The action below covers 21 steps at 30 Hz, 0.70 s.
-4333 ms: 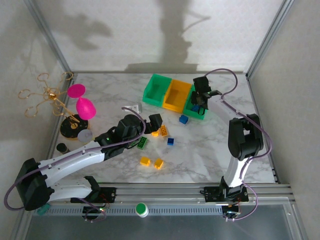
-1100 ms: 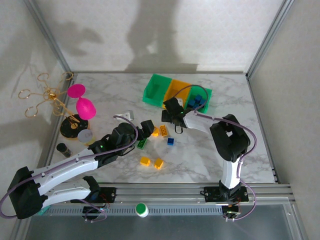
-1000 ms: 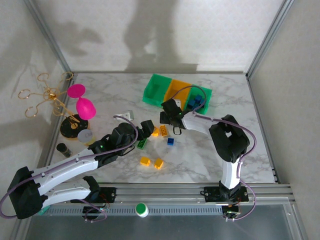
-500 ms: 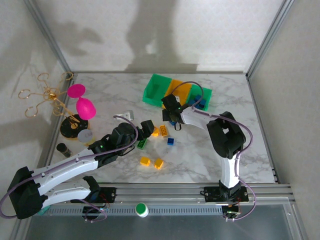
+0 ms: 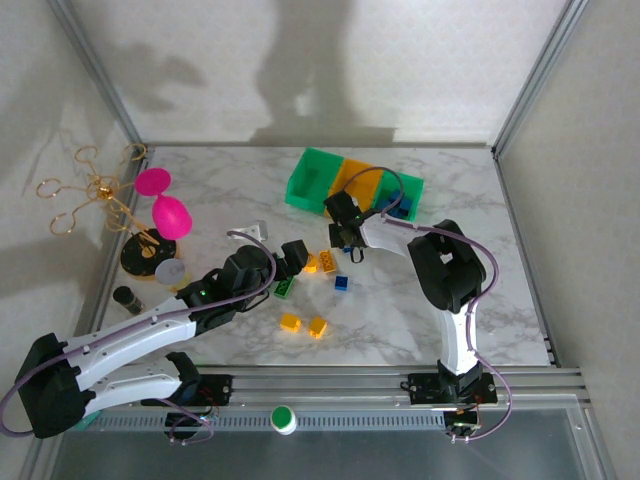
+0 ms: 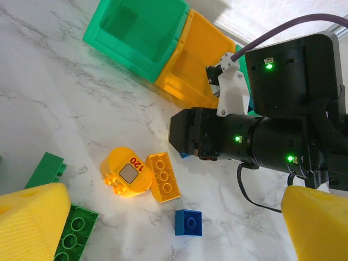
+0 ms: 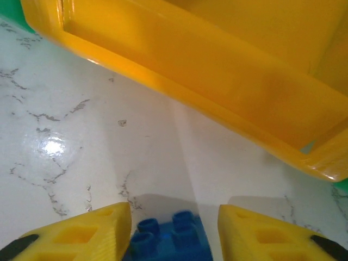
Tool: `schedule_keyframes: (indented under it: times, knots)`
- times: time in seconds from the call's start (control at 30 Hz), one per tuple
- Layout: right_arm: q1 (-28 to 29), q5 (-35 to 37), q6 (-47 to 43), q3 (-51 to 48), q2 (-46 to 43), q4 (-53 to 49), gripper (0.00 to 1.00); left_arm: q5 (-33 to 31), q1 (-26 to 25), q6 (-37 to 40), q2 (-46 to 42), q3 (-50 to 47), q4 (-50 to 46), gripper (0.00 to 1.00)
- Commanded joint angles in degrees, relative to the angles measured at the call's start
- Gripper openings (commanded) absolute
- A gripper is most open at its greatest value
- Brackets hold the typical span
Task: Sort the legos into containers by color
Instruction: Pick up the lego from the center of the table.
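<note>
Left pincer (image 5: 293,254), wide apart, hangs by a green lego (image 6: 73,234). Unlike the overhead, the right wrist view resolves the right pincer (image 7: 171,231) closing on a blue lego (image 7: 168,242) before the yellow bin (image 7: 190,70). Seconds ago it hung over the right green bin (image 5: 413,188); now its arm bends left

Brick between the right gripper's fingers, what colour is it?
The brick is blue, clearest in right wrist view.
</note>
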Motion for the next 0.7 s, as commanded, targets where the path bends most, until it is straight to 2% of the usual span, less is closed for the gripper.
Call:
schedule_keyframes:
  times: [0.0,0.23,0.47,0.67]
  knots:
    - [-0.27,-0.53,-0.55,0.62,-0.53,-2.04,0.42,-0.74,0.49,0.56,-0.31,0.8,-0.03,1.0]
    - [-0.28,-0.31,0.22,0.07,-3.17,-2.53,0.32,-0.53,0.55,0.56,-0.36,1.09,-0.1,1.0]
    - [-1.1,-0.32,1.85,-0.41,-8.26,-3.67,0.31,0.51,0.51,0.64,-0.82,1.5,0.25,1.0]
    - [-3.99,1.76,2.36,-0.35,-13.42,-5.02,0.31,1.77,0.51,2.0,1.24,4.26,0.05,1.0]
